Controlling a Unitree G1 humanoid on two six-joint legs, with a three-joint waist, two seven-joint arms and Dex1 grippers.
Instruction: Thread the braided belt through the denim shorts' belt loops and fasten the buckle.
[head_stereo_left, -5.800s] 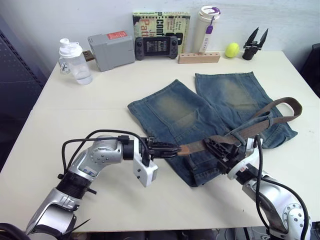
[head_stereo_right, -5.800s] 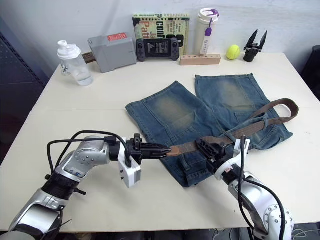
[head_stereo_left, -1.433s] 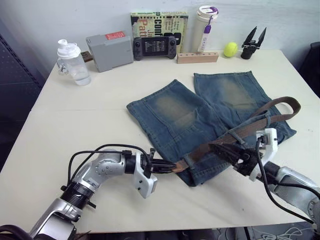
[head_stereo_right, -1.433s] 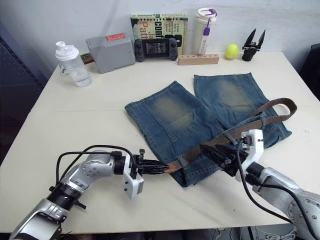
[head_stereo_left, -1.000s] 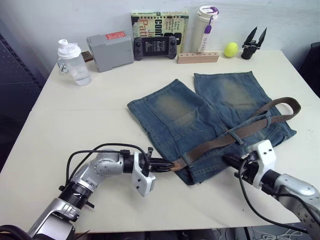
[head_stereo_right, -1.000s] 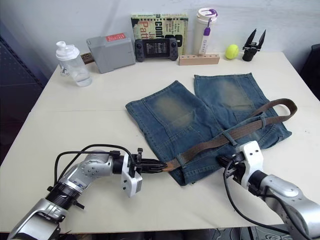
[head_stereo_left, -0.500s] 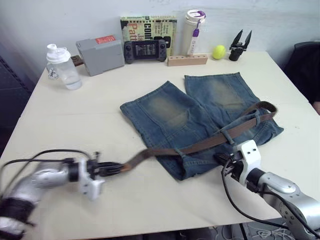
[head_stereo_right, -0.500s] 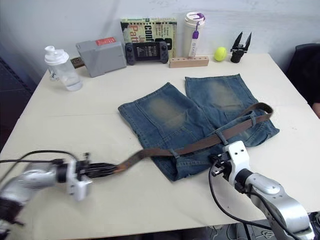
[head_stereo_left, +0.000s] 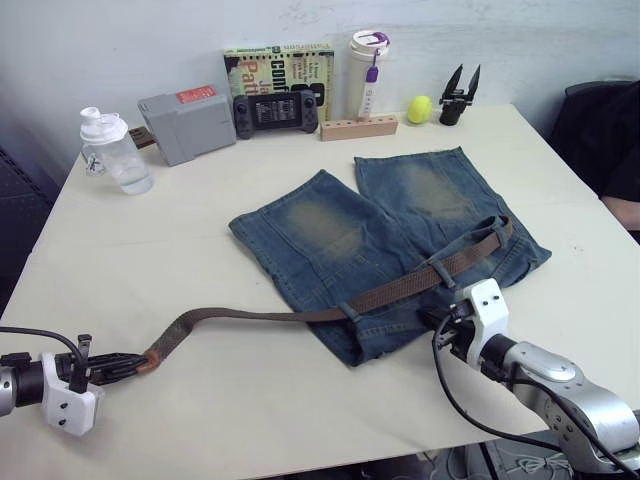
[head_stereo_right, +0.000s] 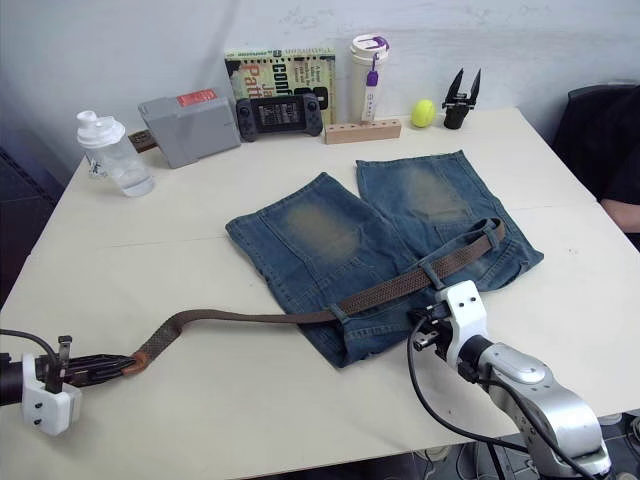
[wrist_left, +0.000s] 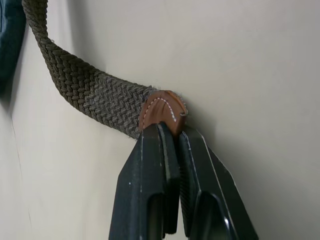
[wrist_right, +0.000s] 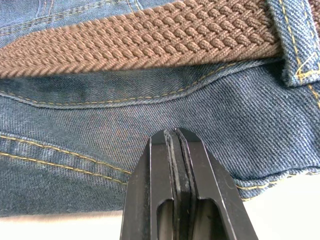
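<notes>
The denim shorts (head_stereo_left: 340, 230) lie flat mid-table, waistband toward me. The braided belt (head_stereo_left: 260, 316) runs from the far left, across the bare table and along the waistband, passing under two belt loops (head_stereo_left: 346, 311) (head_stereo_left: 442, 272), and curls at the shorts' right edge (head_stereo_left: 497, 229). I cannot make out the buckle. My left gripper (head_stereo_left: 135, 362) is low at the left and shut on the belt's brown leather tip (wrist_left: 162, 107). My right gripper (head_stereo_left: 436, 322) is shut with its tips (wrist_right: 175, 136) against the denim waistband, just on the near side of the belt (wrist_right: 150, 40), beside a loop (wrist_right: 295, 45).
Along the back edge stand a clear bottle (head_stereo_left: 112, 152), a grey box (head_stereo_left: 182, 110), a game console (head_stereo_left: 275, 100), a book (head_stereo_left: 280, 60), a white tumbler (head_stereo_left: 365, 60), a wooden block (head_stereo_left: 358, 128), a tennis ball (head_stereo_left: 418, 108) and a black tool (head_stereo_left: 458, 95). Bare table lies at front left.
My left gripper has pulled far to the left with the belt tip, drawing the belt through the loops. The right gripper let go of the belt and dropped onto the waistband. The camera shifted.
</notes>
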